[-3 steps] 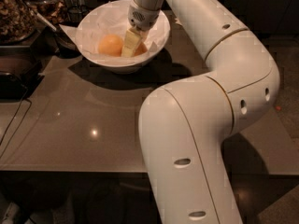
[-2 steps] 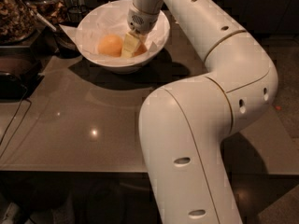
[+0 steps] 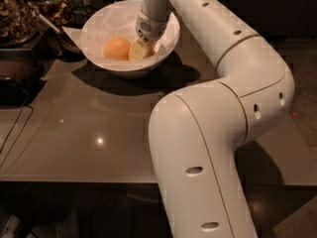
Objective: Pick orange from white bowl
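Pincer [image 3: 142, 45] down inside large glossy white paper-lined bowl [image 3: 96, 26] on grey bench [image 3: 89, 118], just beside round smooth orange fruit [image 3: 117, 48]; grip state cannot be told.

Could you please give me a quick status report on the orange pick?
Gripper down inside white bowl, right side. Orange resting in bowl just left of it, not lifted. Second orange directly under gripper; nothing else in the way.

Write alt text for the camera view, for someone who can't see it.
A white robot arm reaches its pincer down into a paper-lined white bowl, beside an orange and over a second orange. The bowl sits on a grey table, with dark containers of nuts nearby.
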Controlling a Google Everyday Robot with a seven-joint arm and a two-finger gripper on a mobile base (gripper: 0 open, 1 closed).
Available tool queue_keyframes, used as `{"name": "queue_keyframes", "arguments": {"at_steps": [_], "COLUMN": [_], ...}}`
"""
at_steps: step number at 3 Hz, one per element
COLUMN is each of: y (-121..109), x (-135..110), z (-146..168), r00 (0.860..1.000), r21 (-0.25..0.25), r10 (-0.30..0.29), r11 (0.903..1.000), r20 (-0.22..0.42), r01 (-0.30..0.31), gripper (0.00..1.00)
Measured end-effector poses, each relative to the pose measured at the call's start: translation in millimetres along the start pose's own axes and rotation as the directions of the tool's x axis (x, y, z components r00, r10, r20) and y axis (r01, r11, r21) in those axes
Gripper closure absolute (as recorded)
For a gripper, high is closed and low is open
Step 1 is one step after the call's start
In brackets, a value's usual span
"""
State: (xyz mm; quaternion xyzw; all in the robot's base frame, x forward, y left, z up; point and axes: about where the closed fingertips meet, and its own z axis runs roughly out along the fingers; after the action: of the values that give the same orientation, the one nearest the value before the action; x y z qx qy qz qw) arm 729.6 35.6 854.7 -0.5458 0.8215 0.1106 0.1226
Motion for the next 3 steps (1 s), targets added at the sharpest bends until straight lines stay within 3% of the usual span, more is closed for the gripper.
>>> {"name": "queue_keyframes", "arguments": {"at_steps": [2,3], "y": [-2,7], "x": [-3,-1], "z": [2,-35], "r00": [1.000,0.995], "r21": [0.005,0.028], "r10": [-0.001,-0.045], "r11": [1.0000,0.9987], "r20": [0.007,0.093], "r01": [0.000,0.042], "gripper": [0.95,1.00]}}
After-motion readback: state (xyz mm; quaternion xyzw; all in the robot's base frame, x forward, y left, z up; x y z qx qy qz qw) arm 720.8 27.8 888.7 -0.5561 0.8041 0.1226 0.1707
